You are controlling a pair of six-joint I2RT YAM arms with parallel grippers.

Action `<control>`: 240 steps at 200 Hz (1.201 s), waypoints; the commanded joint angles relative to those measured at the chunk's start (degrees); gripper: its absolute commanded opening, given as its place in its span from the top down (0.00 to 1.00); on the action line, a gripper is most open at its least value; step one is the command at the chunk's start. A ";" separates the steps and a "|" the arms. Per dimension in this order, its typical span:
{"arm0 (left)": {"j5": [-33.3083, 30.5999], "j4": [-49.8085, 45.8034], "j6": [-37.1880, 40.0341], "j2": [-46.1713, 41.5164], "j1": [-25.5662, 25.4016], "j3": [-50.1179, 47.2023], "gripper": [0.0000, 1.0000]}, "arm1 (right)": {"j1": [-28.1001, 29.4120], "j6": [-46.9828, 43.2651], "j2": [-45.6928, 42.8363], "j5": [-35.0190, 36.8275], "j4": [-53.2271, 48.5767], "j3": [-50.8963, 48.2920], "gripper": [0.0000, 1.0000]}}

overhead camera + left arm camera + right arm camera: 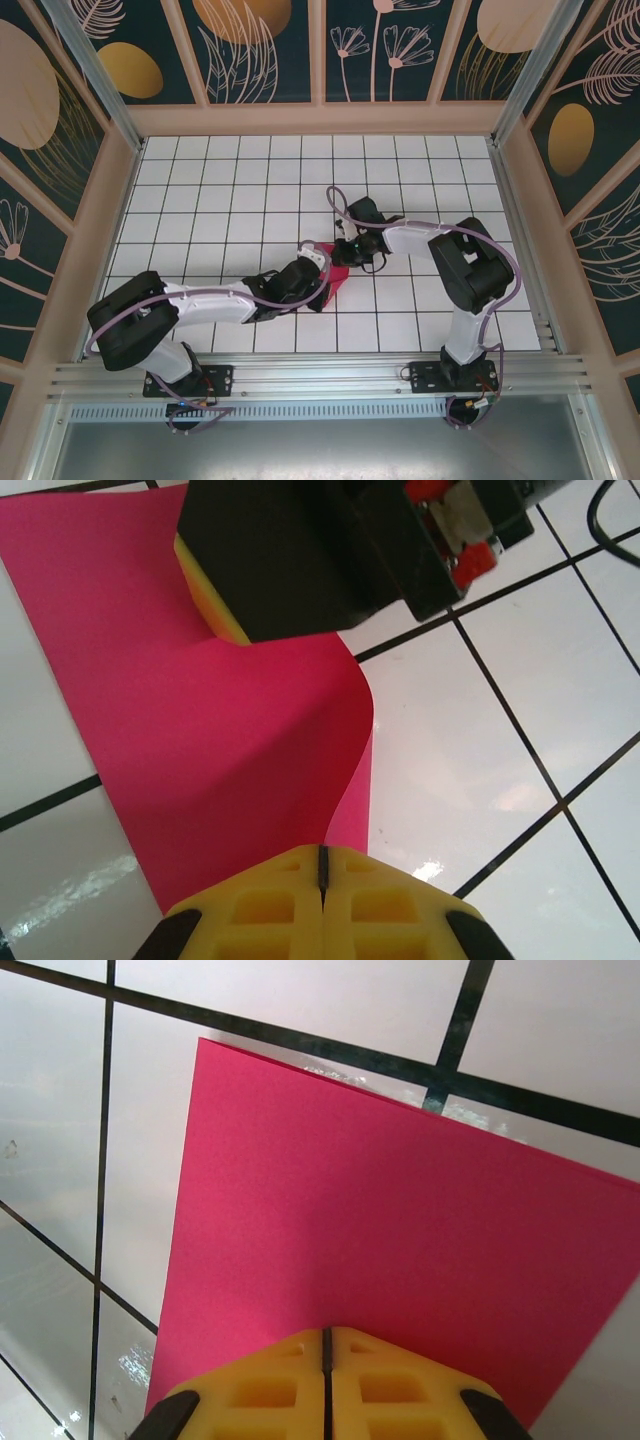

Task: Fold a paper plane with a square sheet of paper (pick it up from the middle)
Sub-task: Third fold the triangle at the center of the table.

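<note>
Clamping the paper (200,740) (bowed): left claw (322,865); pressing on top of it: right claw (326,1348); both closed.

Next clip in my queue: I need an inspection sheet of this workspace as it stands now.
surface: white tiled table, glossy, with dark grid lines.
job's things: square sheet of paper, magenta, bowed upward between the two arms, not yet a plane.
clutter: nothing seen.
tools: left tool shut on one edge of the sheet; right tool shut, resting on top of the sheet.
cables: purple cables run along both arms.
surroundings: teal floral wall panels on three sides; metal rail at the near edge.
</note>
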 commanded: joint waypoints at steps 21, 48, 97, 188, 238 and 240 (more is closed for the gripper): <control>4.38 2.15 2.55 0.16 3.38 -0.05 1.00 | 0.64 -2.33 2.58 1.57 -3.46 0.99 0.92; 5.04 1.45 3.91 0.96 4.91 0.16 1.00 | 0.54 -2.72 2.78 1.48 -3.71 1.38 0.92; 6.43 1.28 5.71 3.78 6.03 1.50 1.00 | 0.63 -3.19 3.08 1.22 -4.34 2.23 0.91; 9.17 2.28 8.41 5.01 8.76 2.27 1.00 | 0.65 -3.80 3.21 0.94 -4.49 2.01 0.91; 10.25 2.16 10.09 6.69 9.49 3.26 1.00 | 0.60 -4.09 3.29 0.87 -4.96 2.46 0.91; 10.32 2.17 10.15 6.69 9.55 3.35 1.00 | 0.64 -4.11 3.29 0.87 -4.96 2.42 0.91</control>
